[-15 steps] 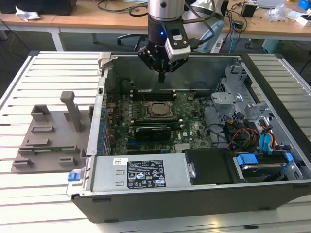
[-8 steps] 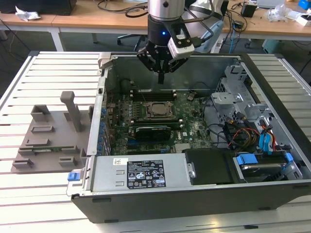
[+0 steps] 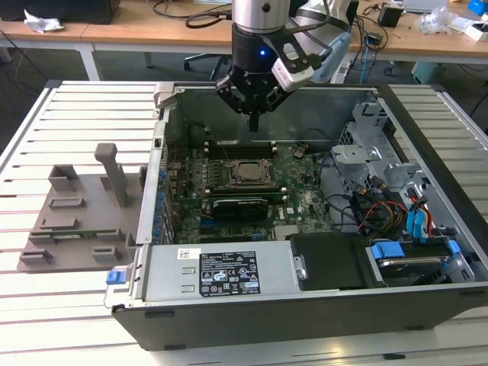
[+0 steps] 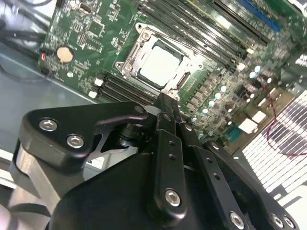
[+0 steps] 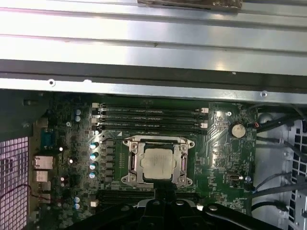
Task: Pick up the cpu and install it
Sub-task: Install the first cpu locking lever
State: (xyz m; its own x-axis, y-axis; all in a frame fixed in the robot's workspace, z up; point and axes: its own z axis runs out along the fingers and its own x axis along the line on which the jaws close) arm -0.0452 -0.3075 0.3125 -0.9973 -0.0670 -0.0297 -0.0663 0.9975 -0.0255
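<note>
Above case (image 3: 320, 313): gripper (image 3: 254, 123), pinched narrow, holding nothing.
Socket (image 5: 184, 163): cpu (image 5: 158, 163) lying flat inside.
Care: line up straight over cpu, move slow, no sideways bumps.

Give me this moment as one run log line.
end effector: shut, empty, above motherboard | cpu: lying in socket frame
</note>
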